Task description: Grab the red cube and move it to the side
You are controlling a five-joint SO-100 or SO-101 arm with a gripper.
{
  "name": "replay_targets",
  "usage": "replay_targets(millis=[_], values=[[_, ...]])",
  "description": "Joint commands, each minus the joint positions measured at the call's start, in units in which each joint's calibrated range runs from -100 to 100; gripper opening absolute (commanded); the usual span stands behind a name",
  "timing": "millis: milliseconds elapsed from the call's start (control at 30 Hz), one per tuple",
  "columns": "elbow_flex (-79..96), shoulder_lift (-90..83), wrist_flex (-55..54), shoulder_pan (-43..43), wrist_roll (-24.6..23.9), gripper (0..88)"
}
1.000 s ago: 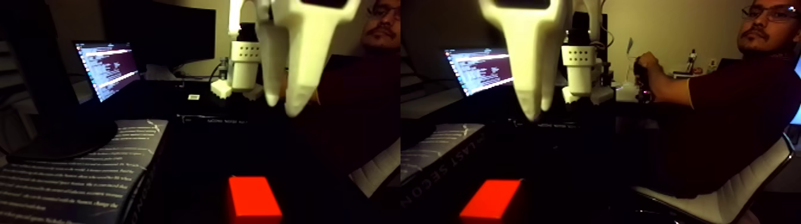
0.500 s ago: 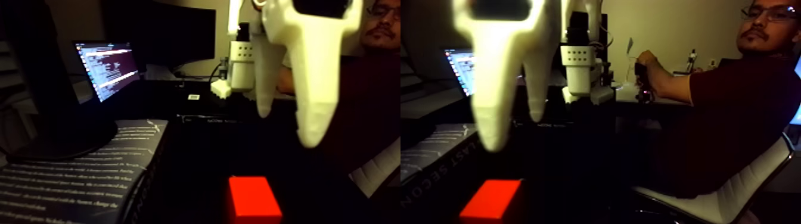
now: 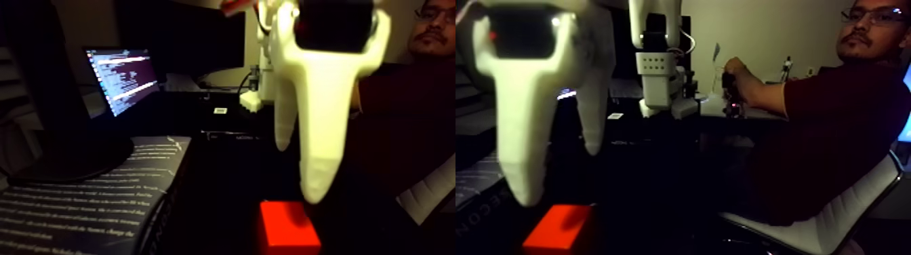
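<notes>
The picture holds two side-by-side halves of one scene. The red cube (image 3: 288,227) lies on the dark table at the bottom edge of the left half, and it shows again in the right half (image 3: 559,229). My white gripper (image 3: 300,168) hangs just above it, pointing down. One large blurred finger (image 3: 317,169) is close to the camera, its tip a little above the cube's far edge. A shorter-looking finger (image 3: 285,129) stands behind it. The fingers are apart, so the gripper is open and nothing sits between them. A small shadow falls on the cube's top.
A dark book cover with white print (image 3: 81,203) lies left of the cube. Behind it a lit laptop (image 3: 122,78) stands. A person (image 3: 834,122) sits on a white chair (image 3: 834,224) at the right, one hand on a dark device beside a second white arm (image 3: 657,74).
The gripper has come down and nearer the camera, from the top of the picture to just above the cube. The cube has not moved.
</notes>
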Motion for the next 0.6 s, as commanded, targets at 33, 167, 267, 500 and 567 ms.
replay_targets(millis=[33, 167, 267, 500, 567], values=[[-3.0, 1.1, -0.4, -0.7, -0.6, 31.7], [-4.8, 1.9, -0.3, -0.7, -0.9, 31.7], [-7.0, 2.6, 0.3, -0.7, -0.9, 31.7], [-8.8, 5.5, 0.2, -2.0, -1.0, 31.7], [-8.8, 6.1, -0.1, -2.2, -1.2, 31.7]])
